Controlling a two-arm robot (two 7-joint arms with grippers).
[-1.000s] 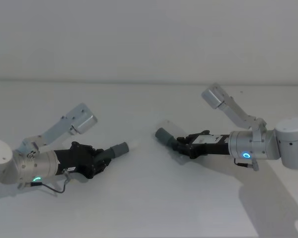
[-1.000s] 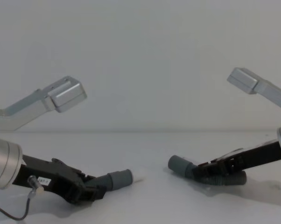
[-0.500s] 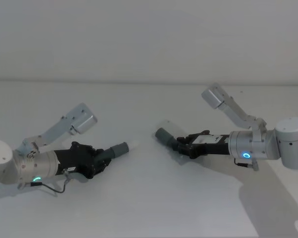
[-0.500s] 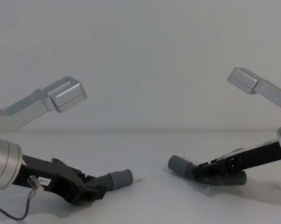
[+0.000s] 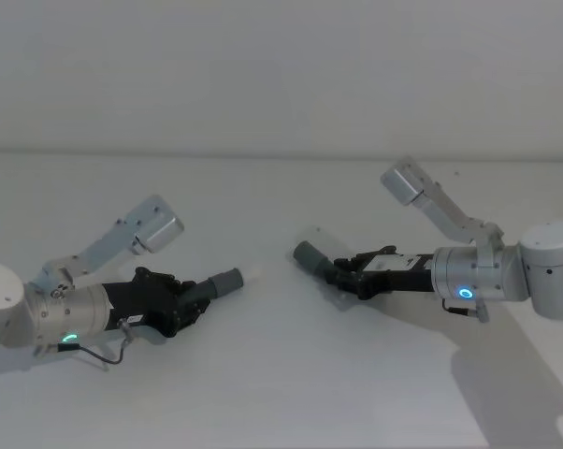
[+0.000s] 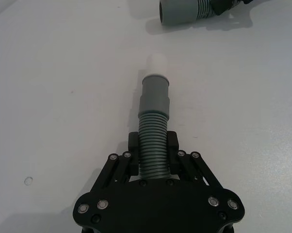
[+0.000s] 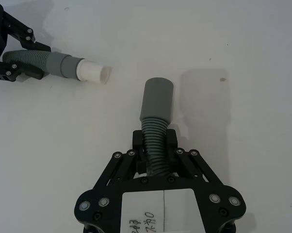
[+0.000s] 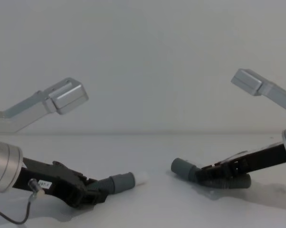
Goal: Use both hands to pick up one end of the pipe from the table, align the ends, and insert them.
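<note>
Jaws clamp hose (image 6: 152, 130) behind each cuff (image 6: 154, 94), leaving those free to mate: my left gripper (image 6: 153, 146) at eight o'clock on the table (image 5: 281, 383) carries the white tip (image 6: 158, 62), my right gripper (image 7: 154, 141) at three the plain cuff (image 7: 158, 99), facing, apart.

Recorded bare table (image 5: 281, 374) between the white-tipped cuff (image 5: 235, 278) and the plain cuff (image 5: 309, 254), well apart, open to passage from the front and from above. Obstructed on the left by the left gripper (image 5: 190, 299) clamped on the left hose piece (image 6: 151, 141), low on the surface; on the right likewise by the right gripper (image 5: 345, 273) clamped on the right hose piece (image 7: 153, 136).
</note>
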